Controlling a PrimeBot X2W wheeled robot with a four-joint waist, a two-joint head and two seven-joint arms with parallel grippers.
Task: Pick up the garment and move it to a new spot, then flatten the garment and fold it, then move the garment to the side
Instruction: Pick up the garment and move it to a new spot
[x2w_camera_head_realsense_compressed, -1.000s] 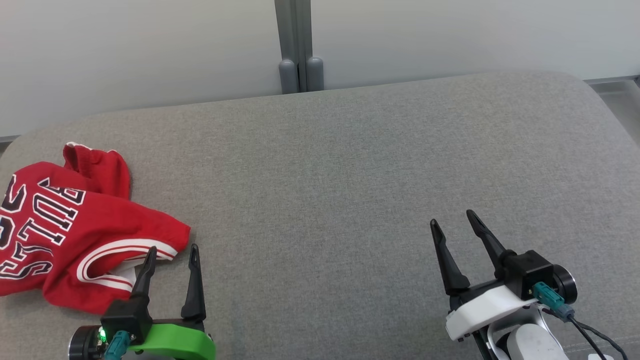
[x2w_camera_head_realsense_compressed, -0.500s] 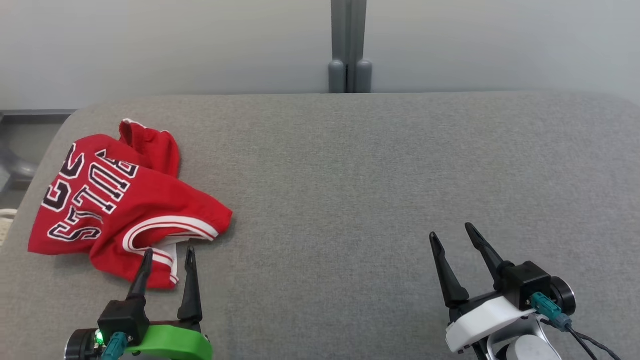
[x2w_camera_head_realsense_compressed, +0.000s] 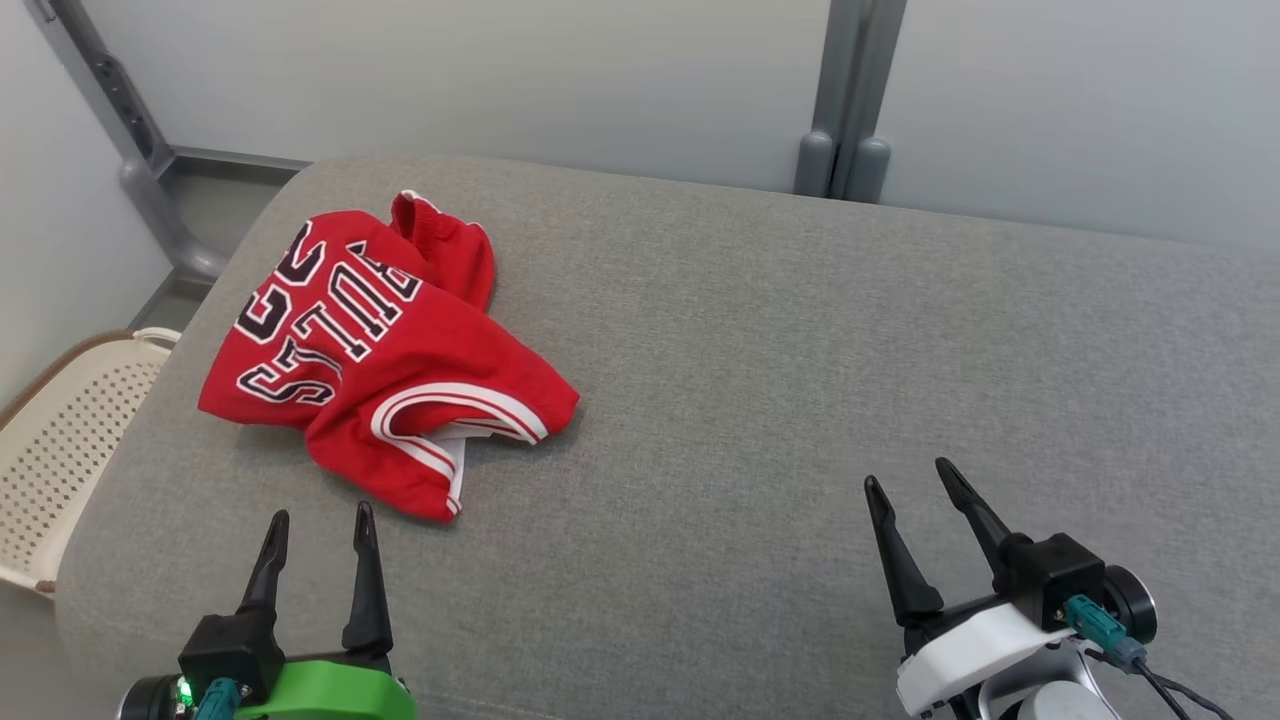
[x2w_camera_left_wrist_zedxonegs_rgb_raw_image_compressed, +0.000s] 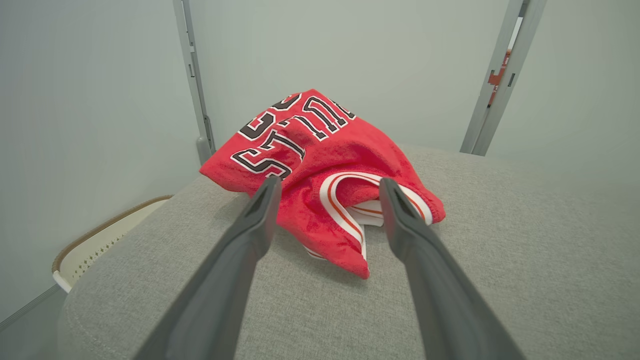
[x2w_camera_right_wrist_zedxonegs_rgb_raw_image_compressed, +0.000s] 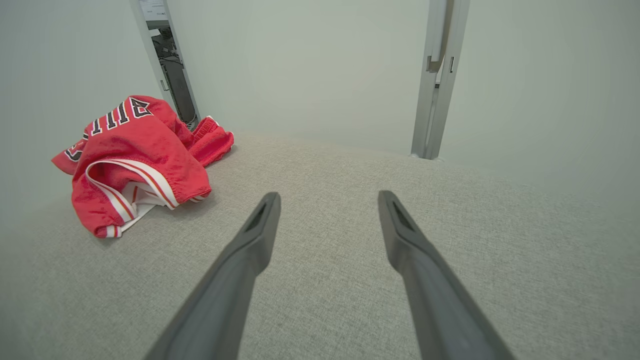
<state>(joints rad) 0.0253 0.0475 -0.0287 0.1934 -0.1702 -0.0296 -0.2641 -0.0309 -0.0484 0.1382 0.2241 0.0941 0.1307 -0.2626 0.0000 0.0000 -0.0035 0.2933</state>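
First step, pickup not yet made: nothing lifted, both tools empty.

One grey padded desk (x2w_camera_head_realsense_compressed: 760, 330); on its far-left part, one red garment (x2w_camera_head_realsense_compressed: 370, 340), bunched, white-trimmed edge toward the robot. Two tools: left tool (x2w_camera_head_realsense_compressed: 320, 515) spread wide, holding nothing, just short of that near edge and aimed at it; right tool (x2w_camera_head_realsense_compressed: 908, 472) likewise spread wide, well apart over bare fabric. Next, by the look of it: ease left tool forward and down over the trimmed edge, close on a firm bunch rather than one layer, then lift toward the clear middle.
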